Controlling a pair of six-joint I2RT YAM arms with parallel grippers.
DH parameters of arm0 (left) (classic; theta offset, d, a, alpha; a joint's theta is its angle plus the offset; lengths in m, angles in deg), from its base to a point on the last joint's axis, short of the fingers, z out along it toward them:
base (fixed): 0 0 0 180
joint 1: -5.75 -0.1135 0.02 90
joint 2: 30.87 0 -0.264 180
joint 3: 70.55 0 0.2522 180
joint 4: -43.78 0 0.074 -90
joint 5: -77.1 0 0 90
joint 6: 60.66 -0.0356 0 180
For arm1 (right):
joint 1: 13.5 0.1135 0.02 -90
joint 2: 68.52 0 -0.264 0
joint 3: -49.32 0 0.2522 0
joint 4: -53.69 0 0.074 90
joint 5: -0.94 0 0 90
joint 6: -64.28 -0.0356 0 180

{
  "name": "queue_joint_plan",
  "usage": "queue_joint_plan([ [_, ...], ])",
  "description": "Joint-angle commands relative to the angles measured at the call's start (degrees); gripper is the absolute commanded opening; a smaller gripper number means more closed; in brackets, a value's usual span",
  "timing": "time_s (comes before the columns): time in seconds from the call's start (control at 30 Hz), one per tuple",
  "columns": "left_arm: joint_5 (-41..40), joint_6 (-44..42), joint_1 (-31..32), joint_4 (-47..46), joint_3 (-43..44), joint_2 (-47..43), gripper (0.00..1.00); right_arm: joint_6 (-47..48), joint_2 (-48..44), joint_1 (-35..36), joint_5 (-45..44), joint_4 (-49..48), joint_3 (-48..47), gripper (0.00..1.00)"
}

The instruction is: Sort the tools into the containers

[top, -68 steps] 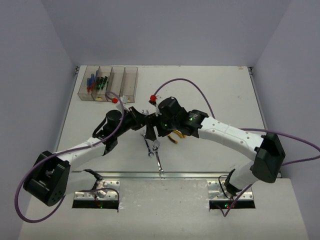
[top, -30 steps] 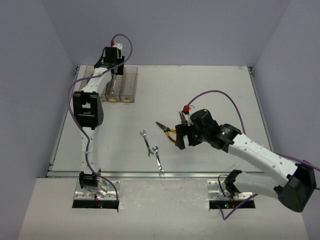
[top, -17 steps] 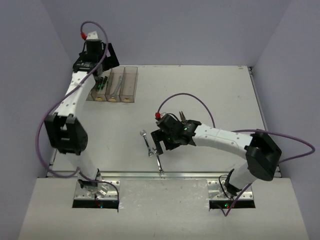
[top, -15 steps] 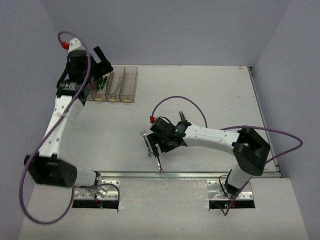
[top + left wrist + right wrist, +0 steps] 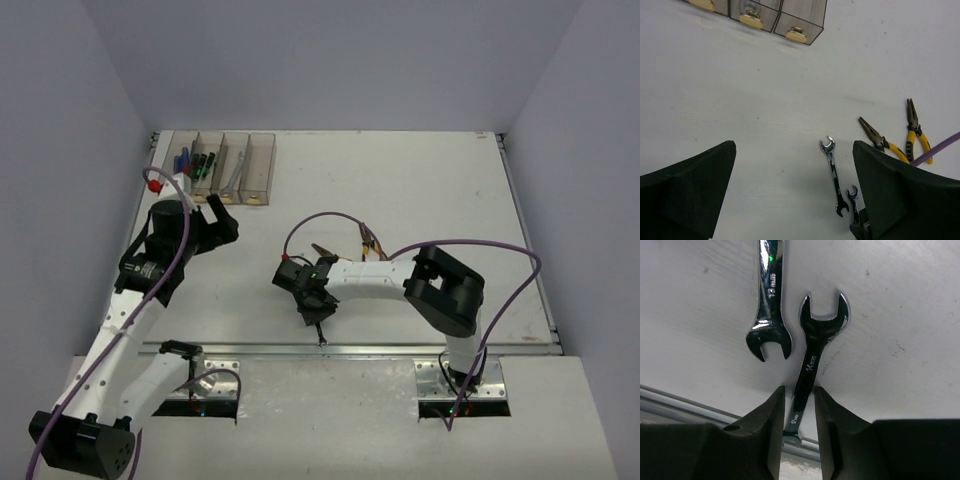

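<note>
Two silver wrenches lie near the table's front edge. My right gripper [image 5: 799, 390] is lowered over the smaller wrench [image 5: 822, 322], and its fingers [image 5: 832, 430] press on either side of the shank, which still rests on the table. The longer wrench [image 5: 771, 300] lies just left of it. From above, the right gripper [image 5: 312, 312] hides most of both. My left gripper [image 5: 222, 215] hangs open and holds nothing, over the left middle of the table and short of the containers [image 5: 220, 165]. Two yellow-handled pliers [image 5: 880, 140] [image 5: 914, 130] lie right of the wrenches.
Blue screwdrivers [image 5: 182, 160] and green-and-black ones [image 5: 205, 162] lie in the two left bins, and a silver tool [image 5: 235, 178] in the third. A metal rail [image 5: 330, 347] runs along the table's front edge just in front of the held wrench. The right arm's purple cable [image 5: 330, 222] loops over the pliers.
The left arm came back from above the bins to the left middle of the table, with its jaws wide open. The right arm moved left from the pliers to the wrenches and closed its jaws.
</note>
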Motion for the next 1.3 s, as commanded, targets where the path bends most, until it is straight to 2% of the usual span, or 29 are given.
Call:
queue_joint_plan([
  [0.0,-0.04,-3.02,-0.04,-1.44,0.39,-5.49,1.0,-2.52,3.73,0.15,-2.22,0.99,-1.94,0.3],
  [0.2,0.63,-2.93,-0.1,-3.34,-3.32,-6.94,1.0,-3.03,5.9,-0.1,-0.99,-0.32,-0.82,0.22],
  [0.23,1.06,-2.99,-0.1,-3.3,-3.24,-6.89,1.0,-2.97,6.27,-0.28,-0.81,-0.32,-0.69,0.18],
  [0.3,1.21,-3.24,-0.02,-3.27,-2.96,-6.93,1.0,-3.23,6.46,-0.67,-1.08,-0.4,-0.11,0.02],
  [0.33,1.32,-3.28,-0.01,-3.33,-2.92,-7.01,1.0,-3.48,6.33,-0.72,-1.15,-0.41,0.18,0.0],
  [0.57,9.45,-0.34,-0.1,-5.6,-4.79,-8.14,1.0,-2.53,0.38,-1.36,-4.94,1.52,0.79,0.0],
  [0.73,21.28,6.71,-0.05,-14.57,-10.73,-7.29,1.0,0.33,-7.21,-3.71,-4.98,1.43,1.67,0.0],
  [0.83,29.92,12.79,0.34,-26.15,-19.07,-6.51,1.0,1.63,-12.25,-5.2,-4.84,1.52,2.27,0.0],
  [0.87,32.69,14.39,0.84,-33.39,-20.92,-6.51,1.0,2.13,-13.35,-5.54,-4.84,1.52,2.53,0.0],
  [0.97,36.18,22.76,2.34,-46.25,-28.89,-5.79,1.0,3.43,-17.95,-6.35,-5.02,1.35,2.45,0.0],
  [1.1,32.61,29.94,9.11,-65.26,-34.94,-3.94,1.0,7.81,-24.01,-6.35,-2.46,-3.52,4.1,0.0],
  [1.17,31.34,31.57,11.28,-69.35,-35.67,-2.0,0.98,8.95,-26.64,-6.35,-0.46,-7.38,5.38,0.0],
  [1.27,28.91,32.41,14.9,-76.14,-35.54,2.06,0.88,10.35,-30.96,-6.33,2.78,-9.96,6.88,0.0],
])
